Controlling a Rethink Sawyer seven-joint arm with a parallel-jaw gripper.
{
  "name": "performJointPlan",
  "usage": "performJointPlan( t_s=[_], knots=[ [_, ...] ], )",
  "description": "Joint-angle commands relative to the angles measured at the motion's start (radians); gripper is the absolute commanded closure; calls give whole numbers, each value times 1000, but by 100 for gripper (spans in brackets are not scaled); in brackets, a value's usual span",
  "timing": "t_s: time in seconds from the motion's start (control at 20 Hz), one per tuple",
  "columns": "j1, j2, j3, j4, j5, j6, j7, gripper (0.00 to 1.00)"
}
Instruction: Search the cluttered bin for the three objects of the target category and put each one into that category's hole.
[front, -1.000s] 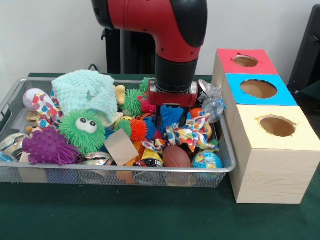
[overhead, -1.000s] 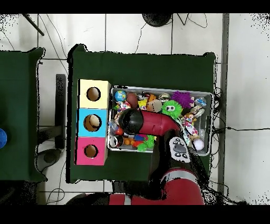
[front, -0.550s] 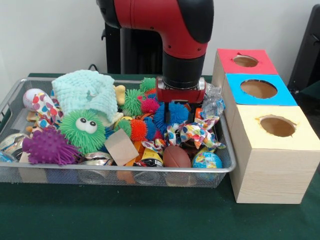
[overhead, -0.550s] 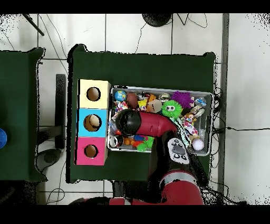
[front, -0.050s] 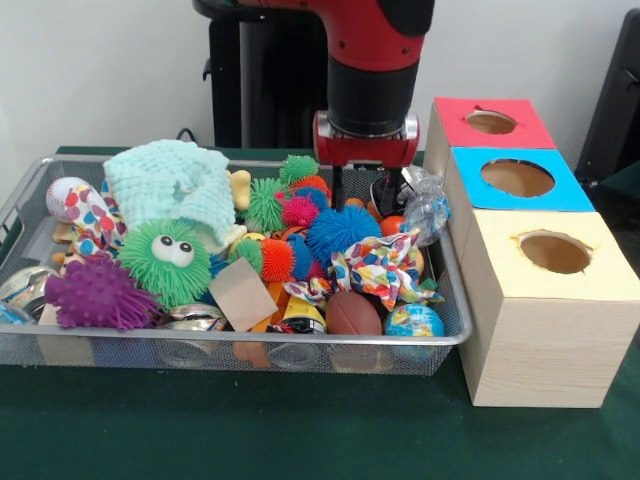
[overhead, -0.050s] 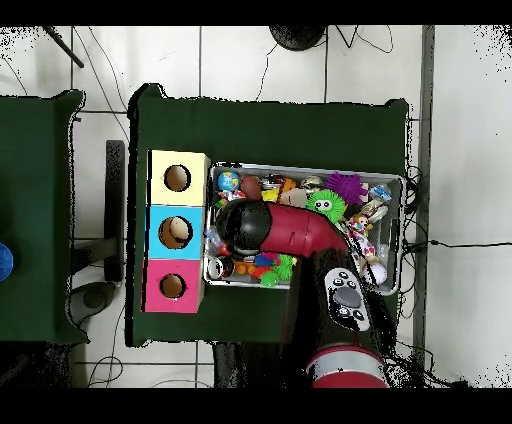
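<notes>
My gripper (front, -0.050s: 364, 198) hangs over the right half of the wire bin (front, -0.050s: 250, 340), open, with nothing between its fingers. Just below it a blue spiky ball (front, -0.050s: 340, 230) lies on the pile, apart from the fingertips. Around it lie a pink spiky ball (front, -0.050s: 298, 211), an orange-red one (front, -0.050s: 277, 259) and green ones (front, -0.050s: 265, 203). Three wooden boxes stand right of the bin, each with a round hole: red top (front, -0.050s: 491, 122), blue top (front, -0.050s: 517, 178), yellow top (front, -0.050s: 555, 252). In the overhead view the arm (overhead, -0.050s: 275, 228) hides the gripper.
The bin also holds a mint cloth (front, -0.050s: 172, 185), a green spiky ball with eyes (front, -0.050s: 165, 260), a purple spiky ball (front, -0.050s: 98, 293), patterned fabric (front, -0.050s: 385, 268), a small brown football (front, -0.050s: 353, 313), a globe ball (front, -0.050s: 413, 321), a crinkled clear wrapper (front, -0.050s: 427, 205) and cans.
The gripper has risen out of the pile and shifted slightly toward the boxes. The blue spiky ball it surrounded stays in the bin, a little higher on the pile.
</notes>
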Motion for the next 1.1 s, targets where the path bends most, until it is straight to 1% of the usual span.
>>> performJointPlan(
  t_s=[0.05, 0.15, 0.25, 0.35, 0.45, 0.55, 0.75, 0.9, 1.0, 1.1],
  knots=[
    [-25, -20, 104, -11, 52, 58, 99, 0],
    [-42, -20, 132, 16, 80, 17, 105, 0],
    [-69, -18, 172, 56, 109, -53, 107, 0],
    [-108, -11, 227, 103, 136, -129, 100, 0],
    [-136, -3, 264, 132, 147, -177, 97, 0],
    [-147, -4, 278, 144, 141, -196, 95, 0],
    [-132, -4, 257, 142, 120, -198, 118, 0],
    [-135, 4, 264, 139, 113, -219, 123, 0],
    [-123, 6, 246, 134, 105, -229, 133, 0],
    [-95, 4, 204, 124, 93, -223, 149, 0]
  ],
)
